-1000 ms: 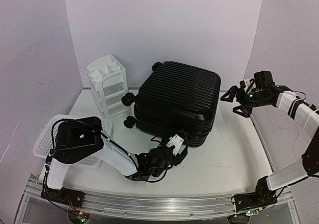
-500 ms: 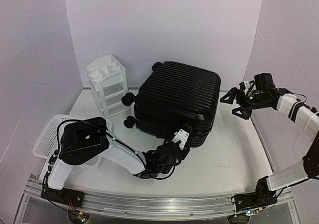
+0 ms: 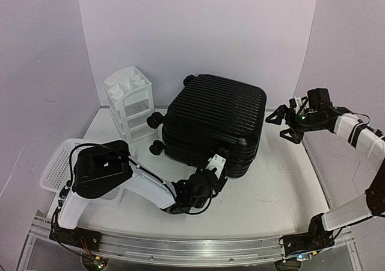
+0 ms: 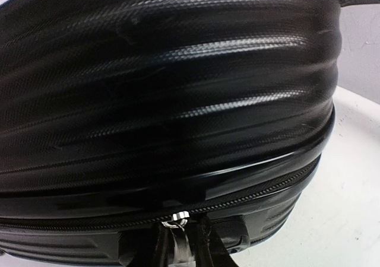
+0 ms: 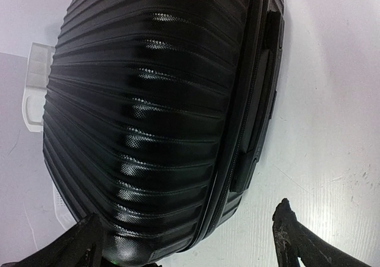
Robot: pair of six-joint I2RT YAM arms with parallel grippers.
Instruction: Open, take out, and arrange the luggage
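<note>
White arm links [image 3: 144,190], black joint housings [image 3: 99,171], black fingers [image 5: 294,237].

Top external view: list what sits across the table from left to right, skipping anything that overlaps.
white mesh basket → white drawer unit → luggage → right claw

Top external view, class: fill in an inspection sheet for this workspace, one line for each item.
surface: white table, lightly scuffed
job's things: luggage lying flat, zipped shut
clutter: white drawer unit and white mesh basket, both left of the luggage
grippers: left gripper, jaws closing on the zipper pull; right gripper, jaws open, apart from the luggage
cables: thin black wires along both arms
surroundings: plain pale walls, metal rail at the near edge
</note>
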